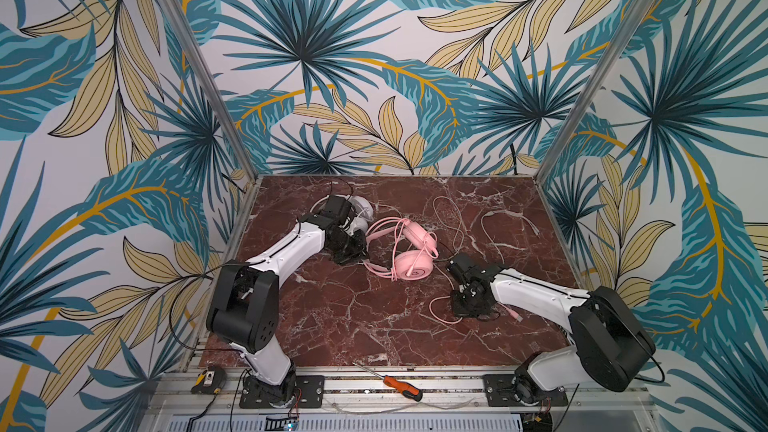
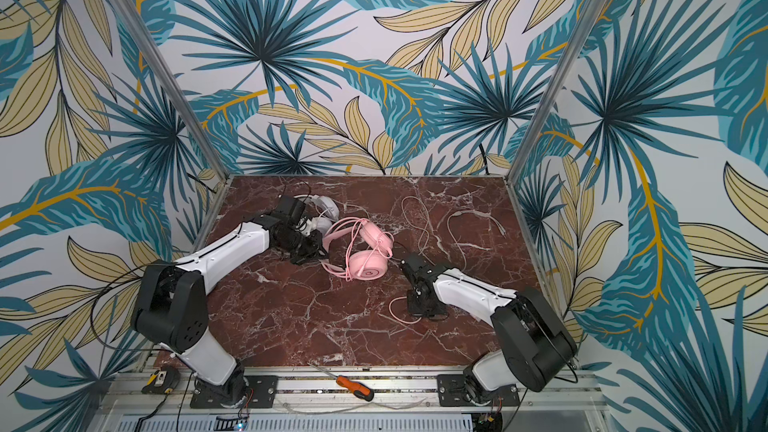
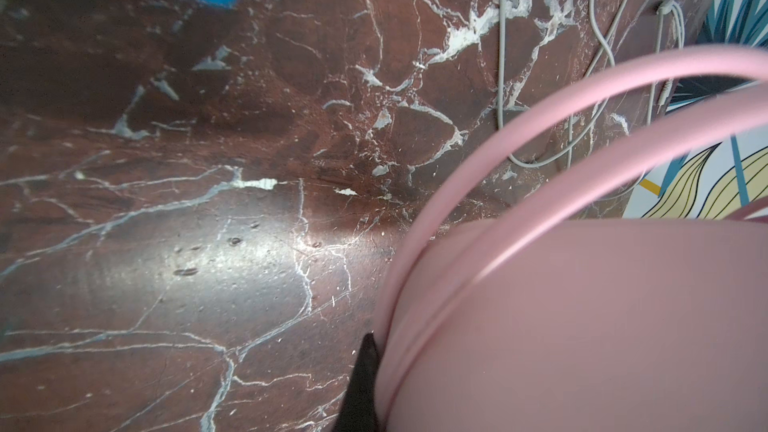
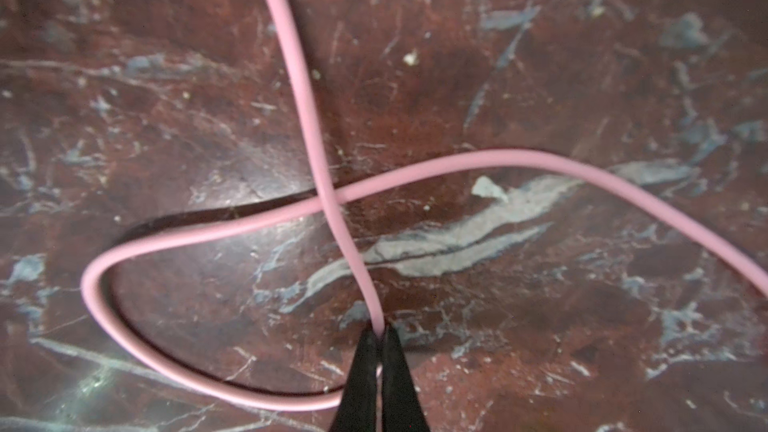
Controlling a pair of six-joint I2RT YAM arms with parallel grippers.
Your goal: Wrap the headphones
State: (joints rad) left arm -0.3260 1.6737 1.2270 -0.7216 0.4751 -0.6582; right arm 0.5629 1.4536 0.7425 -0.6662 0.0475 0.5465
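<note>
Right tool: pinched shut on pink cable, at 4 o'clock from pink headset lying mid tabletop, likely to draw slack in for winding. Left tool: closed on pink headband, 9 o'clock side, seemingly anchoring it. White headset at 10 o'clock
</note>
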